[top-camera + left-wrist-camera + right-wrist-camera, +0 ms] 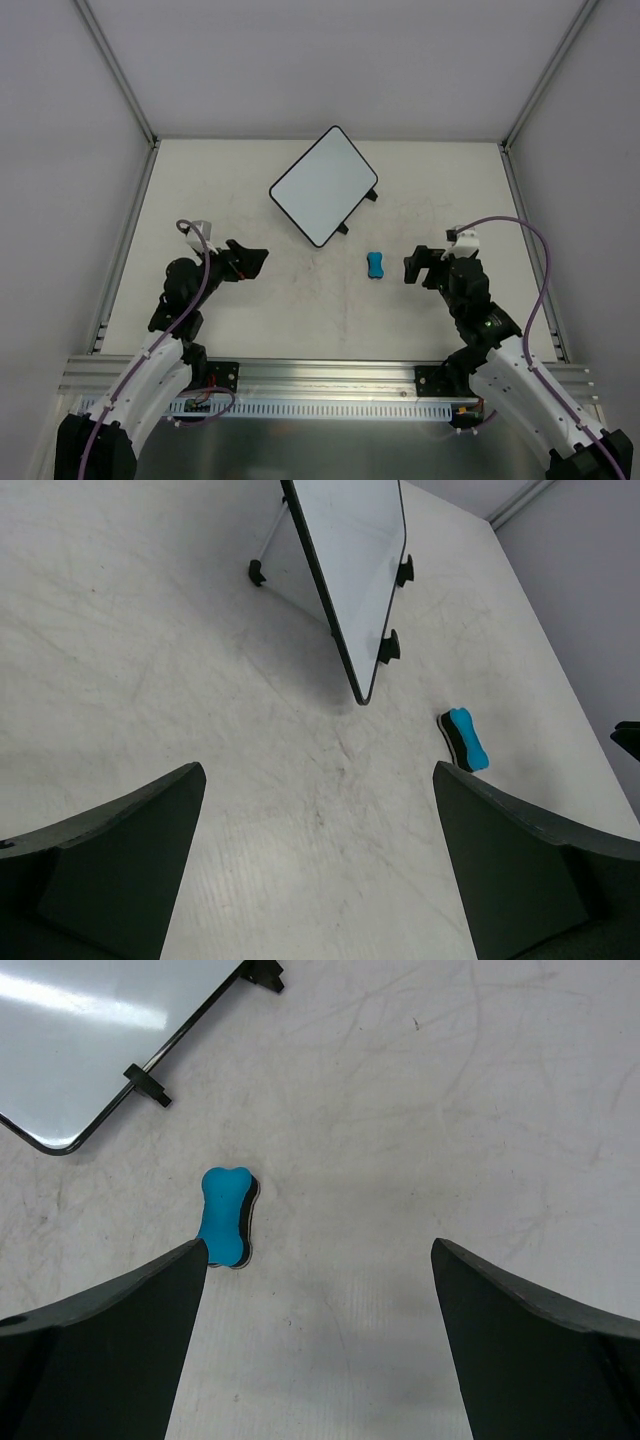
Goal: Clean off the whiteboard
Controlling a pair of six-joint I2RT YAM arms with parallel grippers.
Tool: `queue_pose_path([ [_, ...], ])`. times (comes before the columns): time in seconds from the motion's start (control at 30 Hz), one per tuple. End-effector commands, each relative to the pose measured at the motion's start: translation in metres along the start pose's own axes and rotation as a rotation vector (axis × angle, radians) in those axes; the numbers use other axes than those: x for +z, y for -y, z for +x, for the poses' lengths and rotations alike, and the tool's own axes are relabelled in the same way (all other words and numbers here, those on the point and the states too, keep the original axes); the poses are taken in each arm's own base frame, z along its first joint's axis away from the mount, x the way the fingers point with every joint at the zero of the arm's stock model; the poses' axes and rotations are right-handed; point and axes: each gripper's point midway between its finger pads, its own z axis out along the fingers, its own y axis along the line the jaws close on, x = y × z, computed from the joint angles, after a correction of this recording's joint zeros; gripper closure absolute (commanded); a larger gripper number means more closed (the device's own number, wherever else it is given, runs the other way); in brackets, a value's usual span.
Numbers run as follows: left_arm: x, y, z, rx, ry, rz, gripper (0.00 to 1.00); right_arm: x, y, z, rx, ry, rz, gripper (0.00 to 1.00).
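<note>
The whiteboard [323,185], white with a black rounded frame and small black feet, lies tilted at the table's far middle; no marker lines show on it. It also shows in the left wrist view [352,550] and in the right wrist view [90,1030]. The blue bone-shaped eraser [376,266] lies on the table near the board's near corner, seen in the left wrist view [465,739] and the right wrist view [224,1215]. My left gripper [252,263] is open and empty, left of the eraser. My right gripper [415,268] is open and empty, just right of the eraser.
The table [300,310] is pale and scuffed, bounded by grey walls with metal posts [115,70] at the back corners. An aluminium rail [320,385] runs along the near edge by the arm bases.
</note>
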Motion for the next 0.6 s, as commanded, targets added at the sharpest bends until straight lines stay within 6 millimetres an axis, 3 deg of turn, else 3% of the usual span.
queue_pose_path([
  [0.0, -0.01, -0.009, -0.011, 0.091, 0.054, -0.05, 0.01, 0.001, 0.004, -0.019, 0.008, 0.091, 0.021, 0.01],
  [0.27, -0.027, -0.009, -0.023, 0.132, 0.161, -0.053, 0.01, 0.0, 0.004, -0.012, 0.007, 0.089, 0.009, 0.01],
  [0.57, -0.026, -0.012, -0.021, 0.126, 0.152, -0.068, 0.01, 0.002, 0.001, -0.016, 0.012, 0.107, 0.0, 0.01],
])
